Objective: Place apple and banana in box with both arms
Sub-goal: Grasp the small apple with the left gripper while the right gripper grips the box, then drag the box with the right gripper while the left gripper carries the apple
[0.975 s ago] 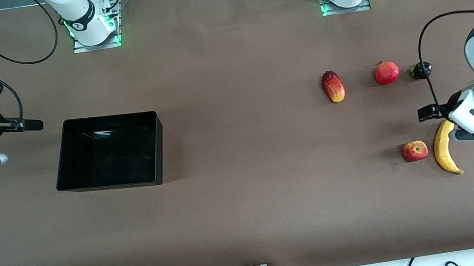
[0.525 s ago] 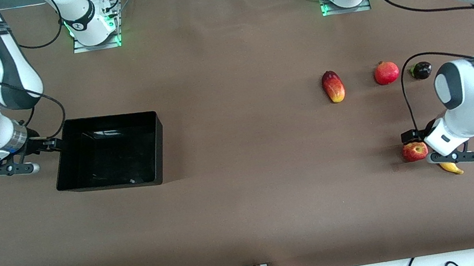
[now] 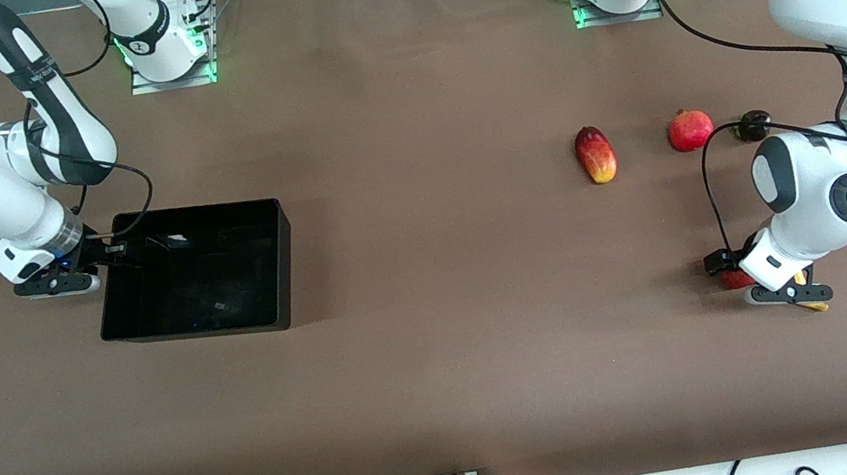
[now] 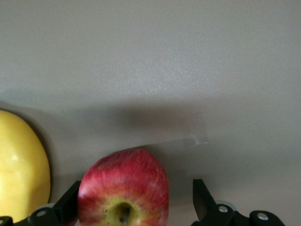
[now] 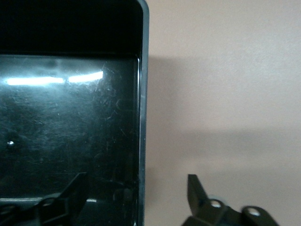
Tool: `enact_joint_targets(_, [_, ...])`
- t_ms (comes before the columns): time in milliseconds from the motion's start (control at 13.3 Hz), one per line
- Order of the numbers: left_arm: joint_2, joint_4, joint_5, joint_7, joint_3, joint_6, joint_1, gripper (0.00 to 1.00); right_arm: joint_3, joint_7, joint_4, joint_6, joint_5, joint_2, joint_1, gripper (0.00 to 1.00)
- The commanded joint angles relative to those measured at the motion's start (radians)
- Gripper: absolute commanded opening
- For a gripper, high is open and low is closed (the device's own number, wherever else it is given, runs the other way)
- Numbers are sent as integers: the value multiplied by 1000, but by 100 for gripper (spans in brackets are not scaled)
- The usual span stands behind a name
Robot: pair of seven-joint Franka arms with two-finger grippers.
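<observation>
The apple (image 4: 123, 188) is red with a yellow dimpled top and lies on the table between the open fingers of my left gripper (image 4: 134, 207). One finger is at its side and the other stands clear of it. In the front view my left gripper (image 3: 725, 266) covers the apple (image 3: 734, 279) and most of the banana (image 3: 814, 305). The banana (image 4: 21, 165) lies beside the apple. The black box (image 3: 281, 261) is empty at the right arm's end of the table. My right gripper (image 3: 112, 251) is open and low over the box's end wall (image 5: 141, 117), with one finger to each side of it.
An elongated red-and-yellow fruit (image 3: 595, 154), a round red fruit with a crown tip (image 3: 690, 129) and a small dark fruit (image 3: 754, 124) lie in a row, farther from the front camera than the apple. Bare brown table lies between the box and the fruits.
My left gripper has moved from beside the banana down over the apple. My right gripper has moved down to the box's end wall.
</observation>
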Motion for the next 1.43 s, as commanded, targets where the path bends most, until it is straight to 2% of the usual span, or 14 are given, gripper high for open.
enact_joint_targets(0, [24,12,-14,29,-2,42,8,100,1,-23,-53,42,-7,5,-12,29])
enact_joint_targets(75, [30,11,-14,29,-2,49,14,100,1,-23,-56,46,-7,6,-10,10])
enact_joint_targets(150, [30,11,-14,29,-2,49,19,100,1,-23,-54,46,-7,5,-10,0])
enact_joint_targets(300, [28,-7,-15,26,-2,50,28,99,1,-22,-53,48,-7,2,-10,0])
enact_joint_targets(450, [27,-12,-15,16,-2,50,36,90,3,-19,-45,48,-6,-7,-10,0])
enact_joint_targets(525, [28,-12,-25,9,-2,52,36,77,4,-16,-36,46,-6,-18,-10,0])
enact_joint_targets(600, [32,-15,-28,7,-2,61,36,58,9,-23,-25,43,-7,-29,-10,0])
enact_joint_targets(675, [32,-32,-31,4,-2,82,36,49,15,-23,-18,36,-7,-47,-7,0])
enact_joint_targets(750, [32,-38,-31,-1,-2,91,36,30,41,-23,-5,25,-7,-64,-6,0])
enact_joint_targets(900, [30,-46,-31,-10,-2,98,36,0,88,-16,88,-103,0,-78,-6,0])
enact_joint_targets(1050, [24,-47,-31,-40,-2,93,34,0,136,4,270,-357,11,-63,2,0])
enact_joint_targets(1125, [13,-51,-31,-60,-2,84,30,0,142,79,342,-468,25,-52,34,0])
enact_joint_targets(1275, [-63,-81,-29,-91,-2,26,10,0,142,228,439,-575,42,-35,141,0])
enact_joint_targets(1350, [-117,-81,-29,-100,-2,-64,-6,0,142,265,474,-576,43,-23,204,0])
